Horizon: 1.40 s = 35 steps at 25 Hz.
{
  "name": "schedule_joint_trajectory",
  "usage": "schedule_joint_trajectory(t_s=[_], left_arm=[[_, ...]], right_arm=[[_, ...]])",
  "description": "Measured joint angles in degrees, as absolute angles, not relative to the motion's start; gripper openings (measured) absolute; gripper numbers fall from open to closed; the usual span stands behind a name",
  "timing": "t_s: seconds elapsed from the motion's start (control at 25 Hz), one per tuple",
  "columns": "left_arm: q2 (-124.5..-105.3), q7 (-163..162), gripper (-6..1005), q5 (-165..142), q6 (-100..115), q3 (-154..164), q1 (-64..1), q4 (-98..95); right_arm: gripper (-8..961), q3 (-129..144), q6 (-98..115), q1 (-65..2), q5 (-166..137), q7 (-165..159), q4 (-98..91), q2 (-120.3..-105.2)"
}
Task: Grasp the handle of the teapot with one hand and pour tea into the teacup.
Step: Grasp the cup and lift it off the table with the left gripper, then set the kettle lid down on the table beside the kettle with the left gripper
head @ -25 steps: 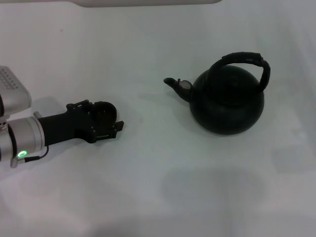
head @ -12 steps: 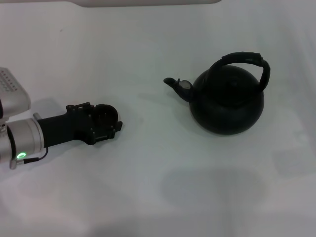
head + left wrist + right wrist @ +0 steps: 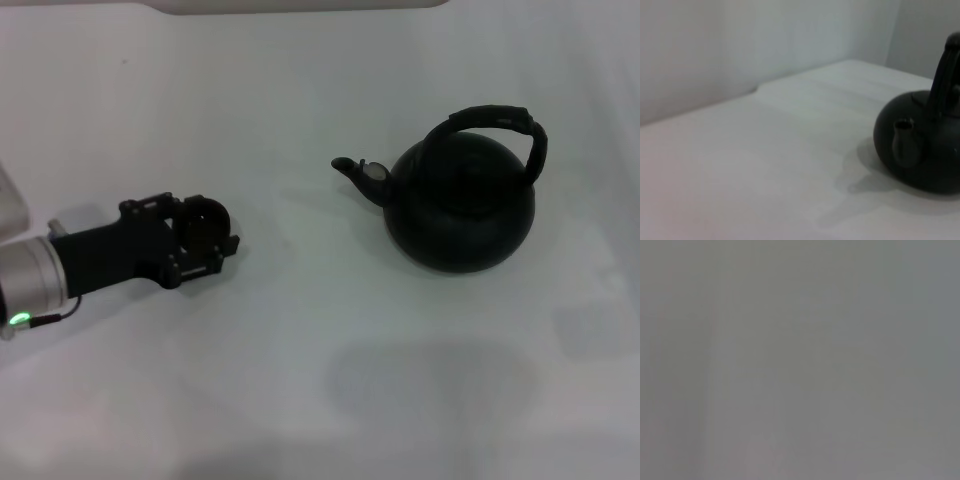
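Head view, item by item. Teapot (image 3: pixel 462 208): upright on the white tabletop (image 3: pixel 320 380), at 3 o'clock from centre, spout toward 9 o'clock. Handle (image 3: pixel 500 122): arched over the pot's top, free, nothing touching it. Teacup (image 3: pixel 206 222): a small dark round shape at the tip of the left gripper (image 3: pixel 205 243), at 9 o'clock, well apart from the teapot. You cannot tell how far its fingers are open, but they hold the cup. Right gripper: not shown; its wrist view is blank grey. Judgement: your pouring arm must reach the handle, which runs along the 9-to-3 line.
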<state>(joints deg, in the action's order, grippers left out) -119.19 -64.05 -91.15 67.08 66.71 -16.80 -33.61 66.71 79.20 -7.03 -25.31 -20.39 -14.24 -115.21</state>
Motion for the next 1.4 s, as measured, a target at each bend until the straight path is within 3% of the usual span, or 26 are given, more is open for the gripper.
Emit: schedule_joint_trajectory(t_s=[0.44, 0.92, 1.4], left_arm=[[-118.96, -57.41, 715, -87.42, 69.96, 66.94, -14.21, -35.88], [-118.91, -52.23, 714, -87.29, 67.8, 67.78, -24.93, -24.94], [-119.18, -51.9, 714, -85.09, 65.98, 68.04, -29.18, -20.02]], right_arm=[[751, 66.84, 80.31, -7.03, -25.31, -20.39, -14.24, -115.21], [751, 68.21, 81.32, -6.94, -25.31, -20.39, -14.24, -115.22], [751, 69.03, 81.39, -7.11, -25.31, -20.35, -14.24, -115.3]])
